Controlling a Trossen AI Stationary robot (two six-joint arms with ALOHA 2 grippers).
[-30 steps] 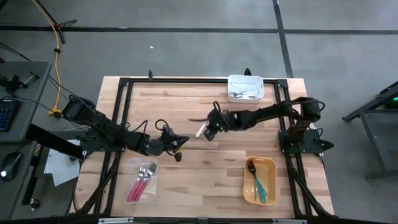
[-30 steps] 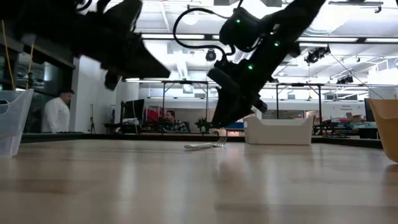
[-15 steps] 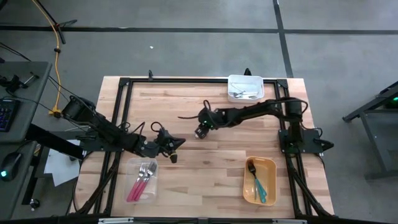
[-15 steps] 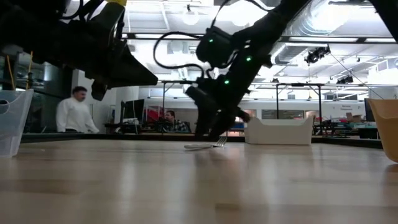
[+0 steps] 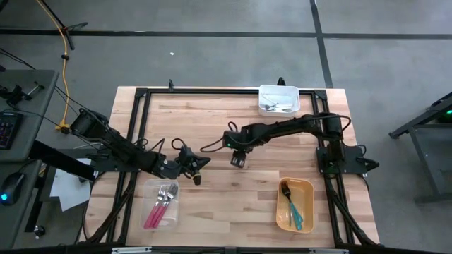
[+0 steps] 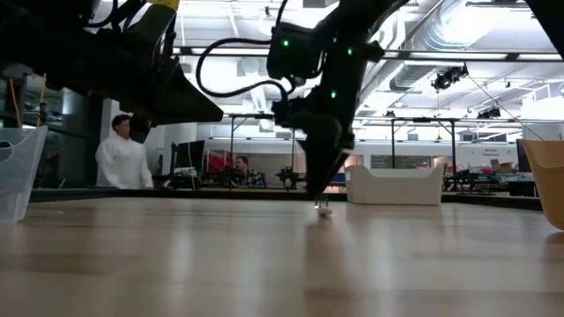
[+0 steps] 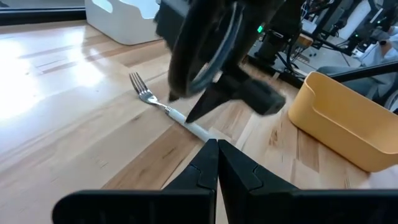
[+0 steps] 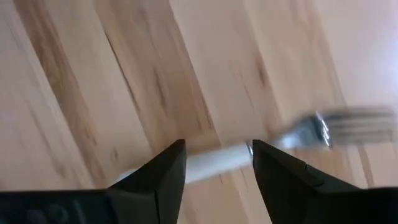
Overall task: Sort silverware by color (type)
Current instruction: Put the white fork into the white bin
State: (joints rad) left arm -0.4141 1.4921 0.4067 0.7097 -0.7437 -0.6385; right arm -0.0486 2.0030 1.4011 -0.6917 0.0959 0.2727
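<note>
Fingers of the right gripper partly open over a white-handled fork.
The fork lies on the tabletop; the left gripper waits nearby, fingers pressed together.

fork on table; right fingers straddling handle
</note>
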